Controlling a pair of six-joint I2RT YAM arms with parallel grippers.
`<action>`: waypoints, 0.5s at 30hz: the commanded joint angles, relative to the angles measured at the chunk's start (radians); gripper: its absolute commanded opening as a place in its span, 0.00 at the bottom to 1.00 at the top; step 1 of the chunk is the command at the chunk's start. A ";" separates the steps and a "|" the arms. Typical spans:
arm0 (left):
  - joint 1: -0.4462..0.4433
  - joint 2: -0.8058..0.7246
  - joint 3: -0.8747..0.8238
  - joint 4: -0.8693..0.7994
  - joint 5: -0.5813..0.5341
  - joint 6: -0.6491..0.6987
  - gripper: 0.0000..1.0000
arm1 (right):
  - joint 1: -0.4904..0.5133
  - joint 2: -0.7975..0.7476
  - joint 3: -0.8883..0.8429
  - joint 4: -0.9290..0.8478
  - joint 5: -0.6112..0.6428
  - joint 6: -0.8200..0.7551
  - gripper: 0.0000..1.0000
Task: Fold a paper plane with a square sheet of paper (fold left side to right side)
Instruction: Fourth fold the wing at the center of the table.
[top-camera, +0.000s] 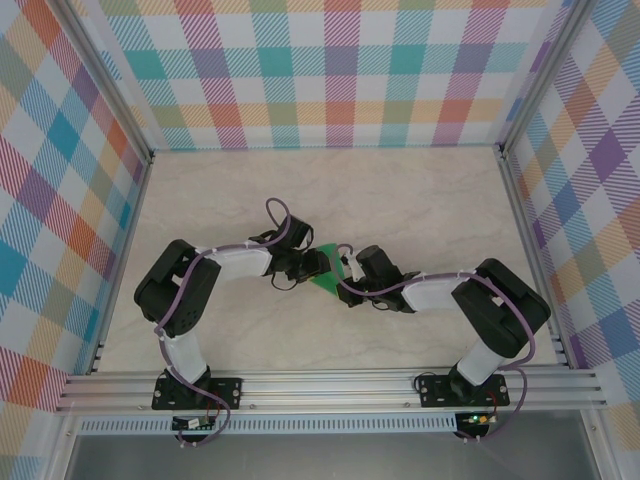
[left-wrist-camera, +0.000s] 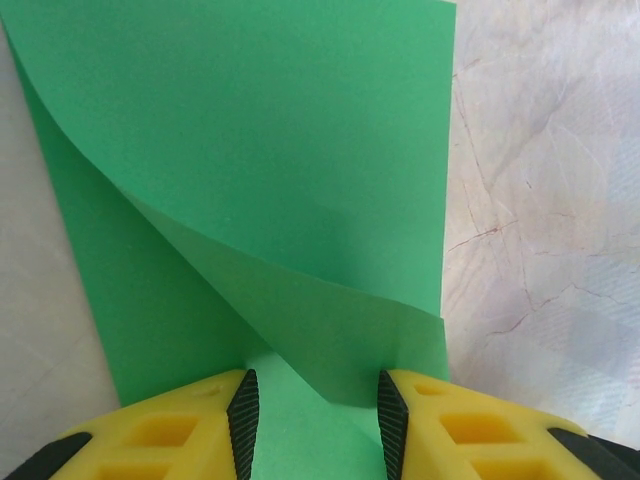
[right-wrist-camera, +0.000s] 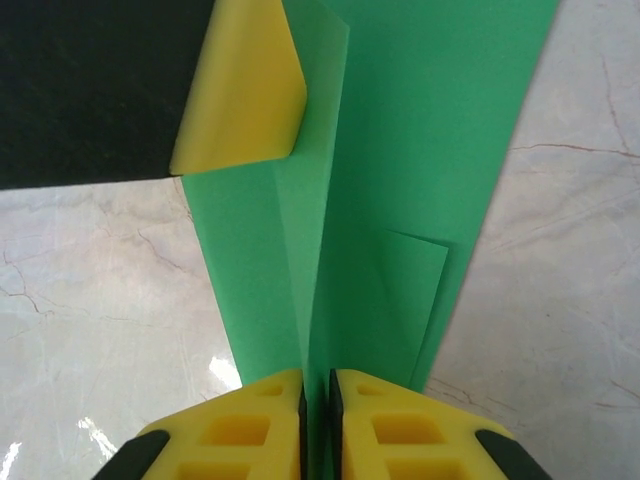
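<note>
Marbled bench (top-camera: 420, 190), plaid walls (top-camera: 340, 70). Green paper (left-wrist-camera: 300, 150) partly folded (one layer curling up). Left tool (left-wrist-camera: 315, 390) spread astride its edge; right tool (right-wrist-camera: 318, 390) nearly closed, pinching its raised crease.

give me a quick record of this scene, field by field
paper: green paper, partly folded, one flap curling over, lying on the pale marbled table
left end effector: jaws apart, paper lying between them
right end effector: jaws nearly together, pinching a crease of the paper
surround: plaid walls
</note>
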 joint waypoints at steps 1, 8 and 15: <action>-0.012 0.007 0.005 0.000 -0.020 -0.003 0.39 | -0.008 0.004 0.018 -0.018 -0.025 0.009 0.18; -0.012 0.019 -0.002 0.002 -0.020 -0.005 0.38 | -0.017 -0.032 0.029 -0.031 -0.050 0.018 0.28; -0.012 0.014 -0.005 0.003 -0.020 -0.004 0.38 | -0.092 -0.121 0.014 -0.027 -0.173 0.057 0.41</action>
